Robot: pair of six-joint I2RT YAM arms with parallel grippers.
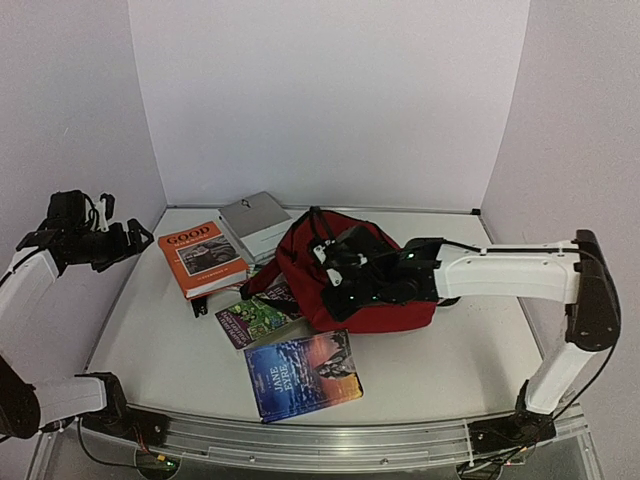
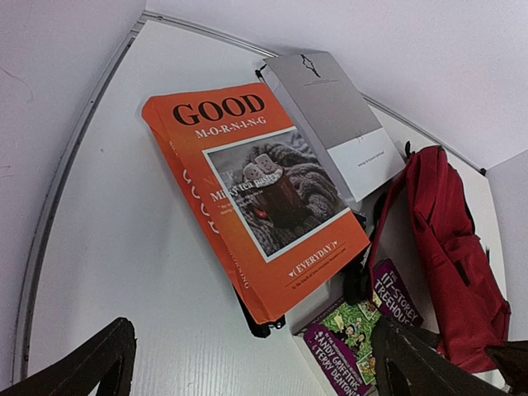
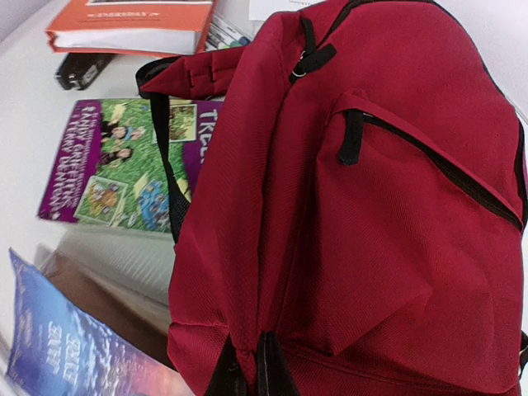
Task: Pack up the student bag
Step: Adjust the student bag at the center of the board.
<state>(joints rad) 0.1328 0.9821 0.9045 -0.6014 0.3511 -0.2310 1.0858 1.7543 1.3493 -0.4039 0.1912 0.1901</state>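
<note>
The student bag [image 1: 400, 315] is a red backpack with black straps, lying at the table's middle. It fills the right wrist view [image 3: 371, 206] and shows at the right of the left wrist view [image 2: 450, 247]. Its front pocket zip looks closed. My right gripper [image 1: 345, 285] rests on the bag's top and is shut on a fold of its red fabric [image 3: 247, 355]. My left gripper [image 1: 135, 238] hangs open and empty above the table's left edge, its fingers spread wide [image 2: 252, 334] over bare table near the orange book.
An orange "Good Morning" book [image 1: 200, 257] lies left of the bag, with a grey book [image 1: 255, 220] behind it. A purple-green Treehouse book [image 1: 255, 320] is partly under the bag's strap. A blue Jane Eyre book [image 1: 303, 373] lies in front. A small black object [image 2: 260, 326] sits under the orange book's corner.
</note>
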